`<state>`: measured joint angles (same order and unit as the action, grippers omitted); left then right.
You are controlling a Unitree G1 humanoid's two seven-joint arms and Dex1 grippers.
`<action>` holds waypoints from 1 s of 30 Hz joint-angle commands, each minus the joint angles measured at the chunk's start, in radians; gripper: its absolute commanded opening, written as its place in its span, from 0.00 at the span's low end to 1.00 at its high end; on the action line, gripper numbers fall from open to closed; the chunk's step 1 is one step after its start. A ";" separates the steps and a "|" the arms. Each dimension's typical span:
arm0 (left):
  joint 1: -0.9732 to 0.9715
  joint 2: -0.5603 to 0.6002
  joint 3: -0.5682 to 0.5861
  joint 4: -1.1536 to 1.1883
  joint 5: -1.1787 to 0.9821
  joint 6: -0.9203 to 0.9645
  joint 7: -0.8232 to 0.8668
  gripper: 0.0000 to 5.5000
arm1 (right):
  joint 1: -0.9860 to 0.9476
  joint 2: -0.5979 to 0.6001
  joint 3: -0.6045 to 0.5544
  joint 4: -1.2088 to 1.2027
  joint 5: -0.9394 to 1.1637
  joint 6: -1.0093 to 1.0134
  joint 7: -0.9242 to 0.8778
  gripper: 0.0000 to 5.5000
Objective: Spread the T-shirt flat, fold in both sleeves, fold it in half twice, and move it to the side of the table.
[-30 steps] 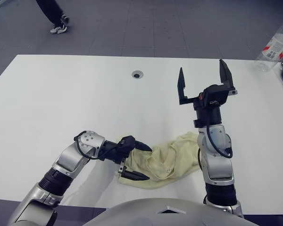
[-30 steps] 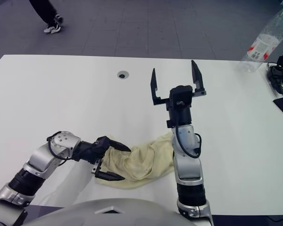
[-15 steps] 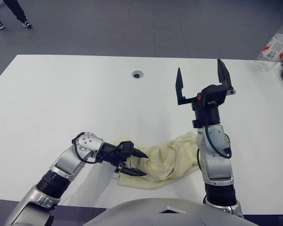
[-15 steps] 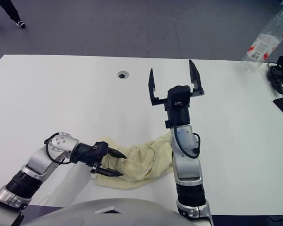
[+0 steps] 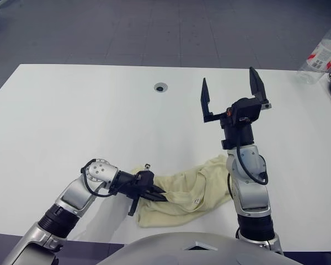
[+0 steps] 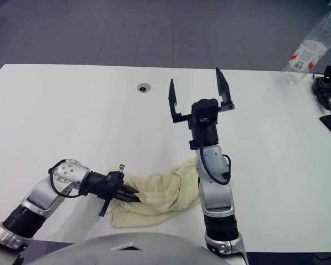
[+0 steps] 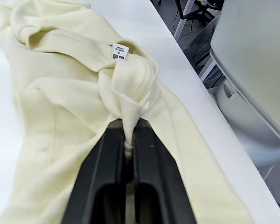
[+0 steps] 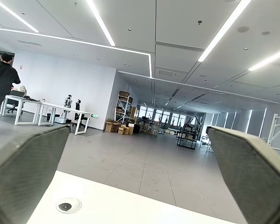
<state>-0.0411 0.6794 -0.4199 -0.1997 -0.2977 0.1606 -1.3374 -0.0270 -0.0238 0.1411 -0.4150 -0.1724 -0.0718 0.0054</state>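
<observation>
The T-shirt (image 5: 183, 190) lies crumpled in a pale yellow heap at the table's 6 o'clock edge, just in front of the robot. It is bunched lengthwise, and neither sleeve can be picked out from the folds. It looks to be light, soft knit cloth: it will sag and drag rather than hold any shape, and a pinch through one layer may lift only that layer. The collar, marked by its small label (image 7: 118, 51), is thicker and ribbed, so it probably gives a surer hold than the thin body cloth. To spread the shirt, the likeliest holds are the shoulder seams or the hem corners, taken well apart and pulled outward.

The left gripper (image 5: 159, 196) sits low at the heap's 9 o'clock end, clamped on a peak of cloth just beside the collar. The fabric rises in a twisted ridge from between its fingers (image 7: 100, 163). The right gripper (image 5: 228, 83) is raised over bare table beyond the heap, toward 12 o'clock, spread wide and holding nothing, apart from the shirt.

The table (image 5: 71, 121) is white, smooth and matt, so the cloth should slide easily across it. A small round hole (image 5: 161, 87) sits toward 12 o'clock. A clear bottle (image 5: 321, 54) stands off the 2 o'clock corner, and dark cables (image 6: 324, 85) lie at the 3 o'clock edge. Beyond is a grey tiled floor in a large, open room lit by ceiling strips.
</observation>
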 commanded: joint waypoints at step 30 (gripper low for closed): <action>0.324 0.099 0.056 -0.322 0.464 -0.440 0.430 0.15 | 0.056 -0.013 0.034 -0.092 -0.043 0.065 0.012 0.98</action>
<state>0.2658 0.7763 -0.3453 -0.5165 0.2018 -0.2810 -0.8937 0.0216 -0.0338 0.1741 -0.4942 -0.2124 -0.0163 0.0120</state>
